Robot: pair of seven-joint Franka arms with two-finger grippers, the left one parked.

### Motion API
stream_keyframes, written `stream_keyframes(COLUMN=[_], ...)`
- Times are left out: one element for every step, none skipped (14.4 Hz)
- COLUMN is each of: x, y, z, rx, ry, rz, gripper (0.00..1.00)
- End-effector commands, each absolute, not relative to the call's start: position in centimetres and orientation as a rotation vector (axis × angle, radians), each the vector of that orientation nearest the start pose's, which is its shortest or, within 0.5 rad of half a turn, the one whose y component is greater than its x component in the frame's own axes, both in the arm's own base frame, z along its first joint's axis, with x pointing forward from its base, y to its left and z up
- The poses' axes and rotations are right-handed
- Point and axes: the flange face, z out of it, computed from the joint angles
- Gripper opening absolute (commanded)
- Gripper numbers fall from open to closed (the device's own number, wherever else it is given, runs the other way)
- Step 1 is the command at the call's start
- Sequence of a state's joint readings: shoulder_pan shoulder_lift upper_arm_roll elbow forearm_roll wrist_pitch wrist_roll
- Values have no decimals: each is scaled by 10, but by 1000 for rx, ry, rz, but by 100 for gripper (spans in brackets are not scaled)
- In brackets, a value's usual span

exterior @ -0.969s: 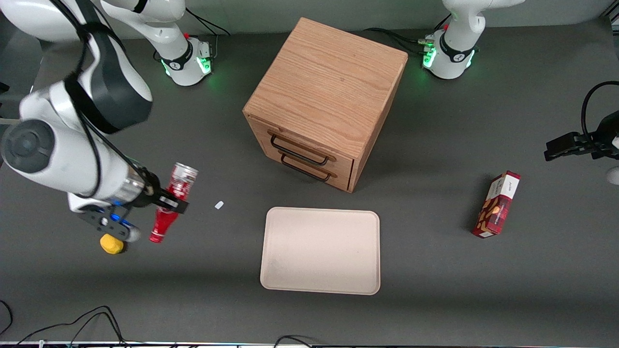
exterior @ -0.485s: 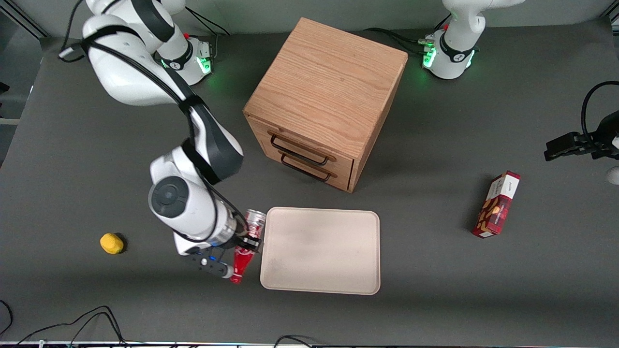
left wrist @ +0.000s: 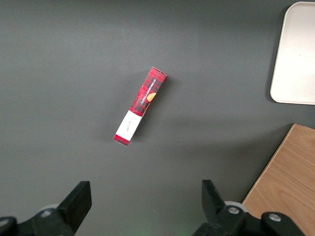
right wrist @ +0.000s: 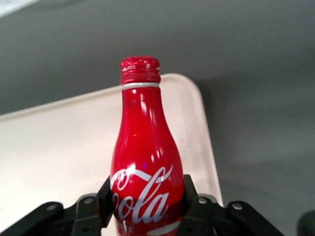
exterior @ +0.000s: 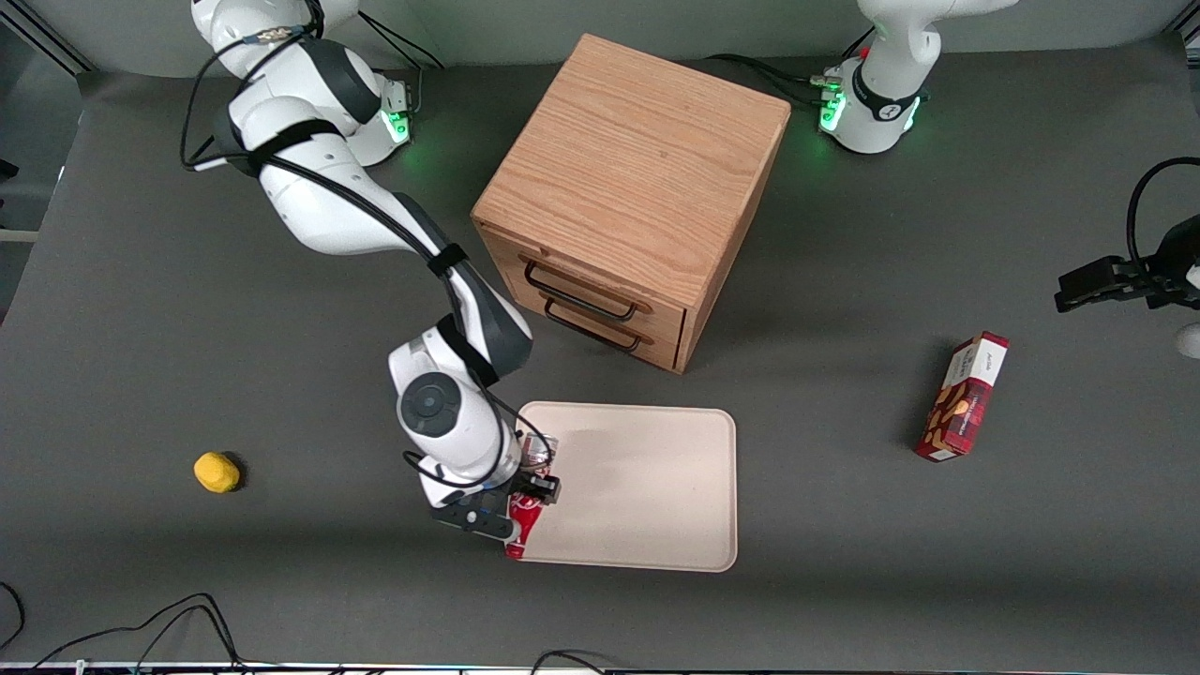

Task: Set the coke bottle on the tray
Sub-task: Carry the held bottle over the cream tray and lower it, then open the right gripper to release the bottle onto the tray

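Observation:
The coke bottle (exterior: 523, 531) is a slim red bottle with white script and a red cap; it also shows in the right wrist view (right wrist: 145, 152). My gripper (exterior: 527, 497) is shut on its body, and both fingers (right wrist: 193, 202) press its sides. The bottle lies tilted, its cap pointing toward the front camera, over the corner of the beige tray (exterior: 647, 487) that is nearest the front camera at the working arm's end. The tray also shows under the bottle in the right wrist view (right wrist: 59, 147). I cannot tell whether the bottle touches the tray.
A wooden drawer cabinet (exterior: 628, 187) stands farther from the front camera than the tray. A red snack box (exterior: 963, 397) lies toward the parked arm's end, also in the left wrist view (left wrist: 140, 105). A small yellow object (exterior: 216, 472) lies toward the working arm's end.
My gripper has carried the bottle from near the yellow object toward the tray, and now holds it over the tray's corner instead of beside its edge.

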State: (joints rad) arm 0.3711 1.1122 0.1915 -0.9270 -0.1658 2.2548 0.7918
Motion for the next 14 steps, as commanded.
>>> stream_keyframes(x=[727,726,725,724,722,722,722,722,723,722,720,720,720,720], y=[372,372,372,370,370,370,368,367,367,369,371,371,371,371], z=[209,202,198,195,191,190,186,183,183,183,183,183,183,184], rx=[-2953,-2965,-2972,-2980,-2987,-2990,-2998,-3000,-3002,-3001,-3001,-3001,-3001,-3001], ry=[277,227,192,168,142,133,135,135,134,134,129,129,129,129], rz=[-310,-302,-299,-291,-284,-283,-282,-281,-282,-282,-281,-281,-281,-281], gripper=[0,0,0,0,0,0,0,13,74,100,100,100,100,100])
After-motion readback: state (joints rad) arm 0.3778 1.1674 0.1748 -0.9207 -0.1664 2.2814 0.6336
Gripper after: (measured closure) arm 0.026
